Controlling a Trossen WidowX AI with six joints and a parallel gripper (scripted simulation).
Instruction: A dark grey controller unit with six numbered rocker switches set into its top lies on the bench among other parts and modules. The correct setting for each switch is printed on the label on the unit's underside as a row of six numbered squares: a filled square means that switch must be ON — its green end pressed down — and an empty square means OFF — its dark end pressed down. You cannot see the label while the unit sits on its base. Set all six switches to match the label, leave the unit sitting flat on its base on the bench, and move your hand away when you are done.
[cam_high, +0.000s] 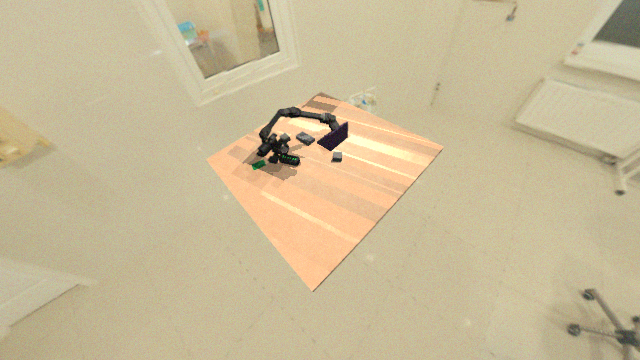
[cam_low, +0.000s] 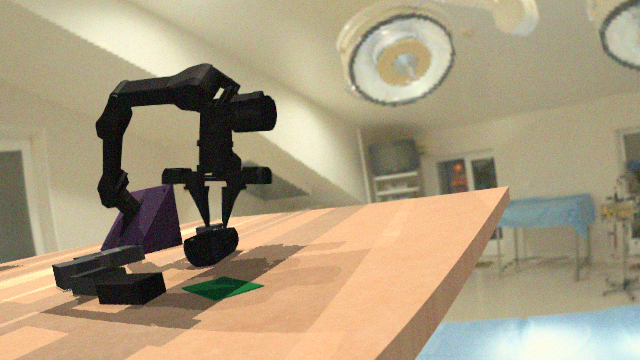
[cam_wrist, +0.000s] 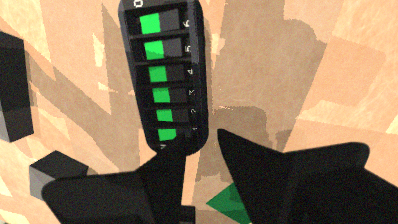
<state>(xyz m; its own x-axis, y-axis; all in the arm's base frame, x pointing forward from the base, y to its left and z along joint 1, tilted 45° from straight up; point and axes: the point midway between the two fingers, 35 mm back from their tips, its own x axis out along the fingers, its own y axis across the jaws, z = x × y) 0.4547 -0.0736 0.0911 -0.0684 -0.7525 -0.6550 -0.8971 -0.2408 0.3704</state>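
Note:
The dark grey controller unit (cam_high: 290, 160) (cam_low: 211, 248) (cam_wrist: 200, 102) sits on its base, rocker side up. In the wrist view its six rockers, numbered 1 to 6, each show a green half on the left and a dark half on the right; which ends are pressed down is hard to tell. The underside label is hidden. My gripper (cam_low: 216, 224) (cam_wrist: 201, 135) is partly open with nothing between its fingers. It points down, its tips just above the unit. In the wrist view the left finger overlaps the unit's end near switch 1 and the right finger is beside it.
A purple wedge-shaped panel (cam_high: 334, 137) (cam_low: 160, 220) stands near the arm's base. A flat green piece (cam_high: 258, 165) (cam_low: 222, 288) (cam_wrist: 224, 202) lies near the unit. A black block (cam_low: 131, 291) and several dark modules lie nearby; a small grey block (cam_high: 337, 156) lies apart.

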